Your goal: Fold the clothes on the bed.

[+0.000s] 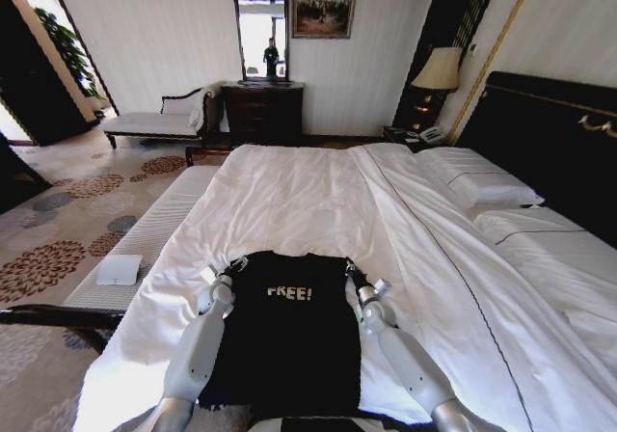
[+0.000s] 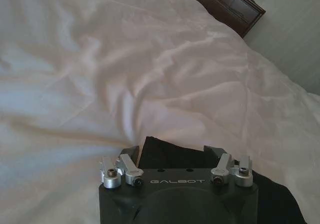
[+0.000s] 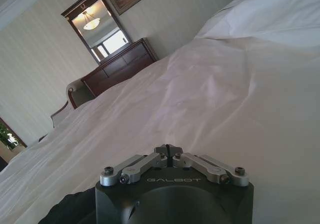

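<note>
The clothes (image 1: 289, 340), a black T-shirt with white "FREE!" lettering, lie flat on the near edge of the bed (image 1: 318, 196), chest up. My left gripper (image 1: 234, 266) is at the shirt's far left corner. In the left wrist view it (image 2: 172, 154) is open, with a raised fold of the black fabric (image 2: 170, 151) between its spread fingers. My right gripper (image 1: 352, 272) is at the shirt's far right corner. In the right wrist view it (image 3: 167, 149) is shut with its tips together, and black fabric (image 3: 65, 209) shows beside its body.
White duvet stretches wide beyond the shirt, with pillows (image 1: 482, 186) and a dark headboard (image 1: 549, 133) at the right. A long white bench (image 1: 145, 244) with a folded white cloth (image 1: 119, 269) runs along the bed's left. A dresser (image 1: 262, 112) stands at the far wall.
</note>
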Available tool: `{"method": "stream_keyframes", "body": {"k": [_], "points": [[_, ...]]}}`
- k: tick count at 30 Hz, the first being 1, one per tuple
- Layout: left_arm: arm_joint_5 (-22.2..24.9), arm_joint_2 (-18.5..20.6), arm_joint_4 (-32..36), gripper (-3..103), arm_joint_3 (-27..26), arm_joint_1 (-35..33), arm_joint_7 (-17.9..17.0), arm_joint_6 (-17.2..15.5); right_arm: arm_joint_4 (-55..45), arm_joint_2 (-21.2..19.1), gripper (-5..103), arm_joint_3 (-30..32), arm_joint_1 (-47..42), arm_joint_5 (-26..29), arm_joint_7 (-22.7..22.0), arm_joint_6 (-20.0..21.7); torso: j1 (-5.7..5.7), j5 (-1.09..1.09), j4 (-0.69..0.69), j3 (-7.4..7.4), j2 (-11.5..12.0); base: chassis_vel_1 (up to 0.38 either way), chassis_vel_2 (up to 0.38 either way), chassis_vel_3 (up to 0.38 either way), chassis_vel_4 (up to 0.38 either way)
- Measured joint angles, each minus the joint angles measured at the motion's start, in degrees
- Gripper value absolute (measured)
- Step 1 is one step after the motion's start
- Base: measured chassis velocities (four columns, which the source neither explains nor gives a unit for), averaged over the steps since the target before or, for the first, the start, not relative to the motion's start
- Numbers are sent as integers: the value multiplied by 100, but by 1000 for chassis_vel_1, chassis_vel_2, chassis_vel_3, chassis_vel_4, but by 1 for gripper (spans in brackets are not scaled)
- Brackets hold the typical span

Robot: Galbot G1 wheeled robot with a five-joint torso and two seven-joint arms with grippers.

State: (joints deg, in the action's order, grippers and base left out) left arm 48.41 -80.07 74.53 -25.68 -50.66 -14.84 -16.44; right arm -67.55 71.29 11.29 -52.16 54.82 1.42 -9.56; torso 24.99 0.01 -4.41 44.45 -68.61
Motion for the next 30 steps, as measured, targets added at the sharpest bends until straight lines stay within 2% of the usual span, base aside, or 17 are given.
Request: {"method": "stream_keyframes", "body": {"k": [2,5,8,10,11,13,16,20,25,29,30], "points": [[-1,0,1,75,-1,-1,5,4,0,-1,0,0,1,-2,0,0,0,0,0,0,0,0,0,0,0],[-5,4,33,57,-15,-37,31,24,-5,0,0,-1,5,-34,0,-2,0,-1,-1,0,0,0,0,0,0],[-5,8,88,52,-26,-87,48,30,-8,8,0,-3,9,-61,-1,-5,0,-1,0,0,0,0,0,0,0],[3,13,179,40,-42,-166,99,32,-28,7,0,-3,3,-80,-6,-9,0,-1,0,0,0,0,0,0,0],[3,13,179,40,-42,-166,99,32,-28,7,0,-3,3,-80,-6,-9,0,-1,0,0,0,0,0,0,0],[5,13,215,30,-51,-203,116,34,-48,-2,0,-3,-4,-92,-12,-11,0,-1,0,0,0,0,0,0,0],[5,1,273,24,-73,-249,122,46,-103,-27,0,4,-24,-98,-20,-12,0,-1,0,0,0,0,0,0,0],[21,-18,467,3,-134,-326,110,53,-312,-101,0,33,-101,-96,-65,-13,0,-1,-1,0,0,0,0,0,0],[121,97,876,1,-208,-488,89,53,-747,-264,0,119,-279,-56,-126,-12,0,-1,-1,0,0,0,0,0,0],[391,474,1583,1,-326,-763,57,9,-1437,-680,0,214,-522,144,-220,-9,0,-2,-1,0,0,0,0,0,0],[391,474,1583,1,-326,-763,57,9,-1437,-680,0,214,-522,144,-220,-9,0,-2,-1,0,0,0,0,0,0]]}}
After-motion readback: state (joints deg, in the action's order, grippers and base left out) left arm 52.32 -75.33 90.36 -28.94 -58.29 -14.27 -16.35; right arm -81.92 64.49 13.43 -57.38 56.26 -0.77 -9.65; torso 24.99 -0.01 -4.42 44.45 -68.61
